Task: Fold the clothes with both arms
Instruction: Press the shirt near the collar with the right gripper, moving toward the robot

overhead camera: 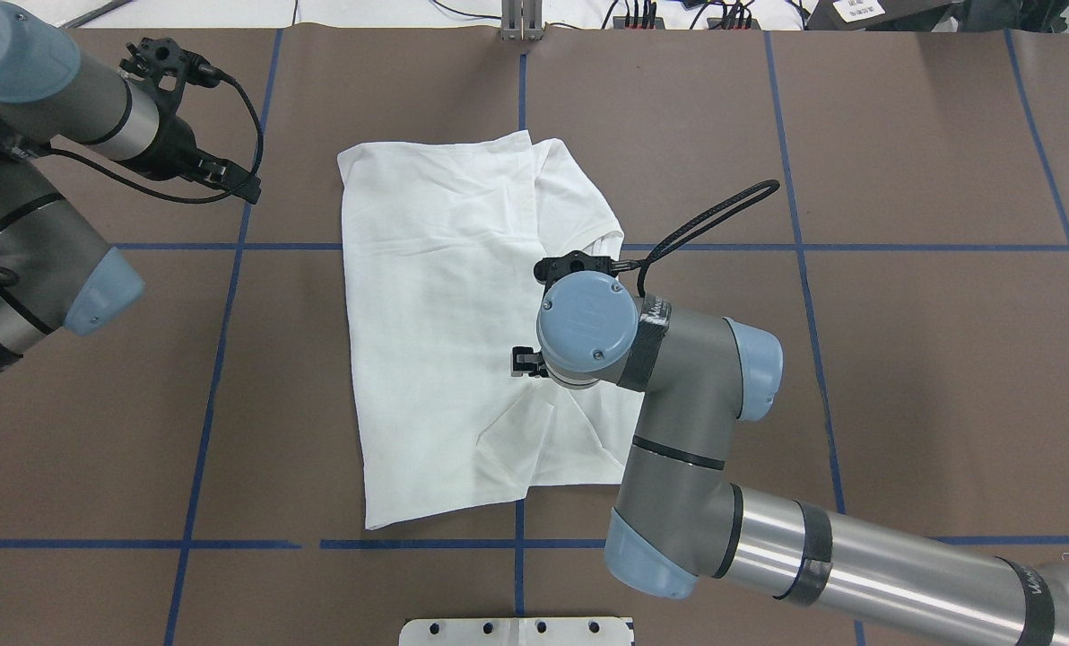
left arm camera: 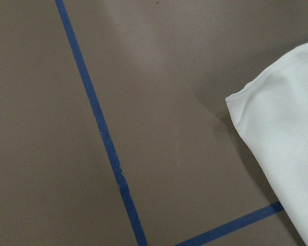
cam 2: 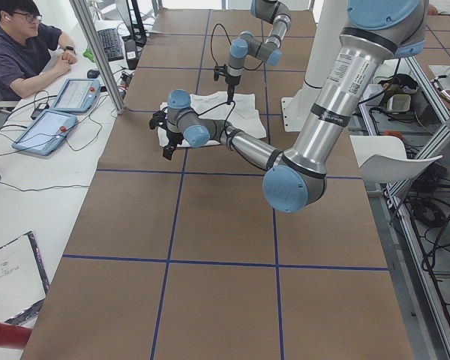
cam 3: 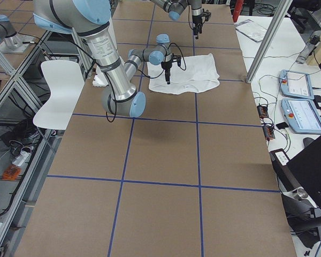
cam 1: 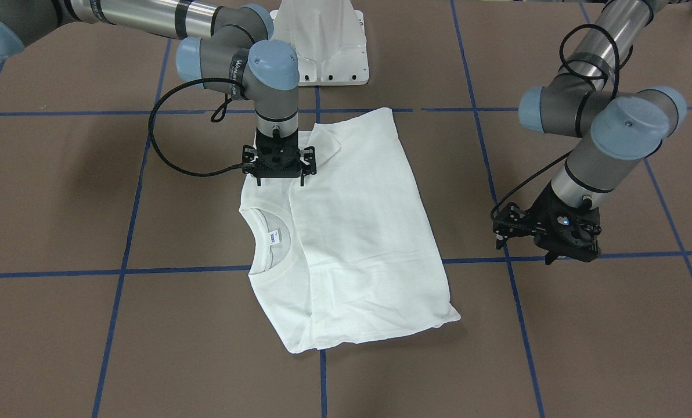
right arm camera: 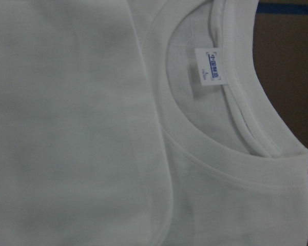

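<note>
Now: tee long axis front-back, collar rt; R gripper wide, L gripper wide.

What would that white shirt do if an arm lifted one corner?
Probably droop and unfold: the shirt lies in soft, wrinkled, folded layers. It looks thin, so likely light. Pushed, it would probably bunch rather than slide whole.

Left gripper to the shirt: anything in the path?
Nothing visible. The left gripper hangs over bare table beside the T-shirt, with only brown surface and a blue tape line between them. The right gripper is over the shirt's opposite side, not in between.
</note>
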Controlling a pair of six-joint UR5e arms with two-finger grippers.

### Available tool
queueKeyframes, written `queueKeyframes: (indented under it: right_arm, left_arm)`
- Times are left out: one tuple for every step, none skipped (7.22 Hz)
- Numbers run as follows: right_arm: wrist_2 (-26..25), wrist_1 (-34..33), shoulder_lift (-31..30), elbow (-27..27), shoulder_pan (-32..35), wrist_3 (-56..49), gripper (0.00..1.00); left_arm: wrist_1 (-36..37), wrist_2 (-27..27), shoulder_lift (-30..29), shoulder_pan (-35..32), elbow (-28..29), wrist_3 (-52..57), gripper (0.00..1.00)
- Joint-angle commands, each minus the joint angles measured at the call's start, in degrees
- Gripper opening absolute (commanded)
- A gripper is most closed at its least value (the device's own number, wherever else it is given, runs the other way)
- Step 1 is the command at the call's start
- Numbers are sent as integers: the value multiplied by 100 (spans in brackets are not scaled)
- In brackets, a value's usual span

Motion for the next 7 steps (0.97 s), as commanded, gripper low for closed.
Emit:
queueKeyframes:
  right_arm:
    - [-30, -9, 219, -38, -265, 481, 100]
    - [-248, -157, 229, -38, -466, 729, 100]
    - [-450, -506, 403, -99, -547, 740, 100]
    - [-461, -840, 631, -248, -548, 740, 100]
    - [-504, -948, 659, -319, -539, 740, 100]
    - [-592, -1010, 668, -346, -530, 740, 100]
    - [-662, -993, 686, -355, -478, 775, 100]
  left_arm:
    - [0, 0, 1, 0, -9, 0, 100]
    - [0, 0, 1, -9, -9, 0, 100]
    - [0, 0, 1, 0, -9, 0, 100]
    - [0, 0, 1, 0, -9, 0, 100]
    - [0, 0, 1, 0, -17, -26, 100]
    - [0, 0, 1, 0, -9, -35, 100]
    - [0, 0, -7, 0, -17, -35, 100]
